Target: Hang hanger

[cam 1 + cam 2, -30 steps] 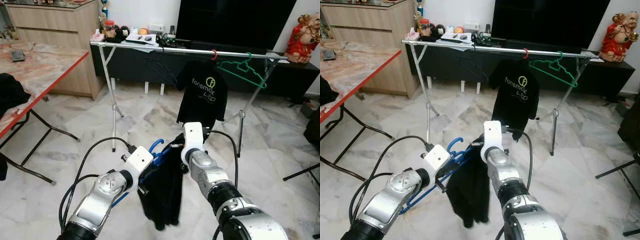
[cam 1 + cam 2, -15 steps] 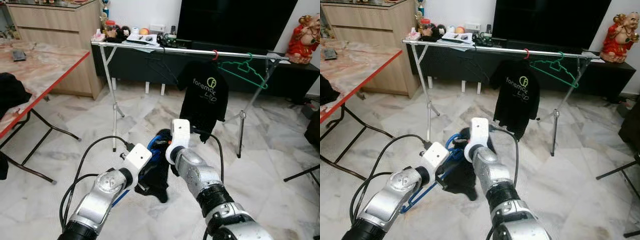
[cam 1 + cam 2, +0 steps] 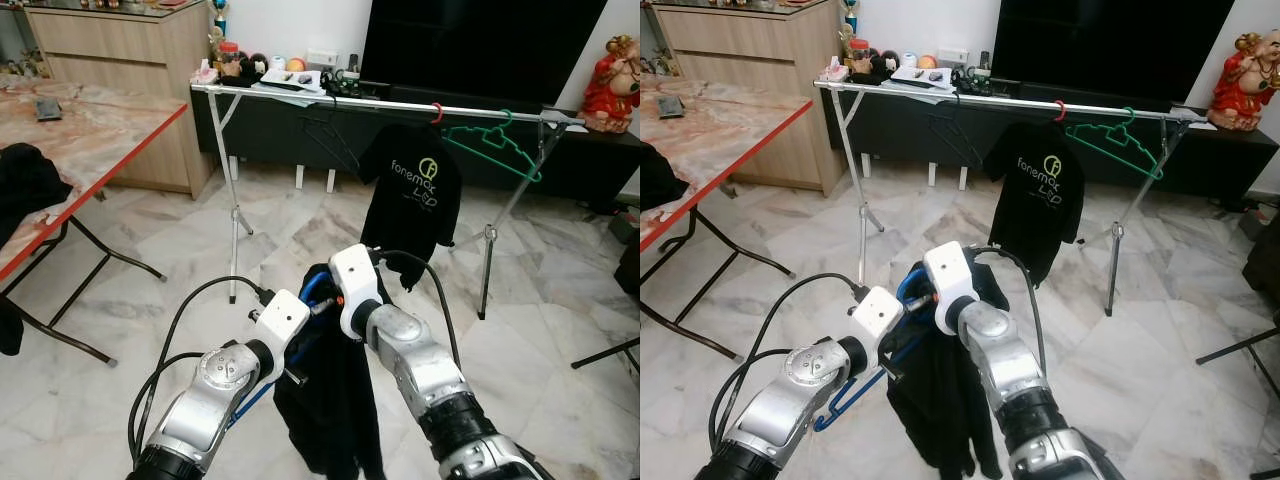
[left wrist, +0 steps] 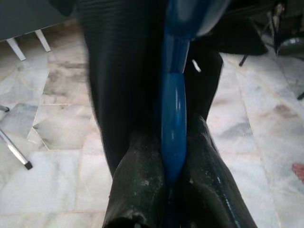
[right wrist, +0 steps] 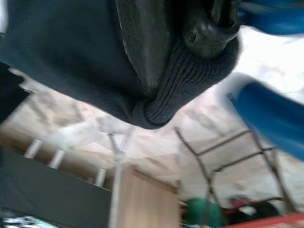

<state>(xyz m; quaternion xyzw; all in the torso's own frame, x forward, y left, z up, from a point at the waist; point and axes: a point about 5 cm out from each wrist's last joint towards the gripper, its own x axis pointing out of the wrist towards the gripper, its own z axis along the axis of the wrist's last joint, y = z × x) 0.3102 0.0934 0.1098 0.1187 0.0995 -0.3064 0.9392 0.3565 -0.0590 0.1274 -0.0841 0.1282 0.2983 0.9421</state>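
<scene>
A blue hanger [image 3: 313,287] carries a black garment [image 3: 335,410] that hangs long between my two arms. My left gripper [image 3: 297,352] is shut on the hanger's blue bar [image 4: 173,118], low in front of me. My right gripper [image 5: 183,61] sits by the hanger's hook and is shut on the garment's ribbed collar [image 5: 190,83]. Ahead stands the silver clothes rail [image 3: 390,102]. It holds a black T-shirt [image 3: 412,190] on a red hanger, a green hanger [image 3: 500,150] and a thin black hanger [image 3: 330,140].
A red-edged marble table [image 3: 90,125] with dark cloth [image 3: 25,185] on it stands at the left. Behind the rail are a low black TV console [image 3: 300,125] and a wooden cabinet [image 3: 120,50]. Marble floor lies between me and the rail.
My right gripper moved left to the hanger's hook. The garment, bunched up half a second ago, now hangs long again. The camera has shifted slightly.
</scene>
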